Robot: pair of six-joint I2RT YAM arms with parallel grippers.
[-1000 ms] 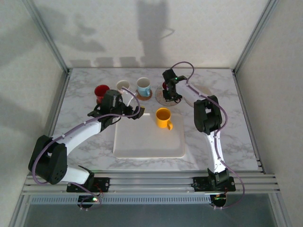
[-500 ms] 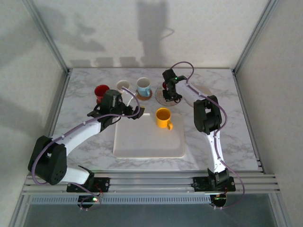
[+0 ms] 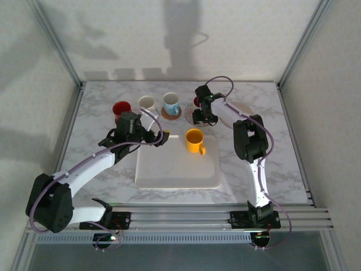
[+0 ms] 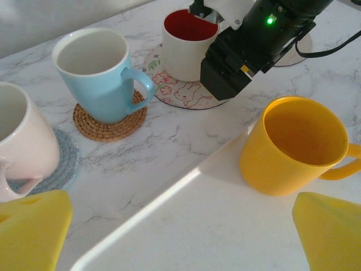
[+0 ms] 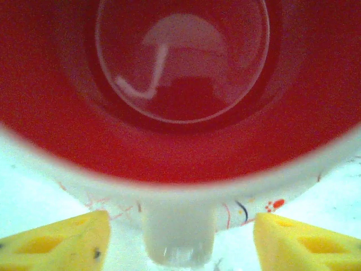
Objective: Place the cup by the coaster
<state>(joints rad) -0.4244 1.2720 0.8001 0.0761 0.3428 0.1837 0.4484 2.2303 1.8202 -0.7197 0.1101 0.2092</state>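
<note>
Either side of the cup's [image 5: 180, 84] handle, right fingers [image 5: 56, 240] spread, gripping nothing, likely to leave it standing free on the flowered coaster [image 4: 169, 93]. Left fingers [image 4: 34, 226] wide, idle over the tray [image 4: 197, 231], near a yellow cup [image 4: 296, 144].

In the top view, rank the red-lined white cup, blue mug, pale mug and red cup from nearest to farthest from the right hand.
Measured from the right hand:
1. red-lined white cup: right at the hand, on the floral coaster.
2. blue mug: to the cup's left.
3. pale mug: further left.
4. red cup: far left.
</note>
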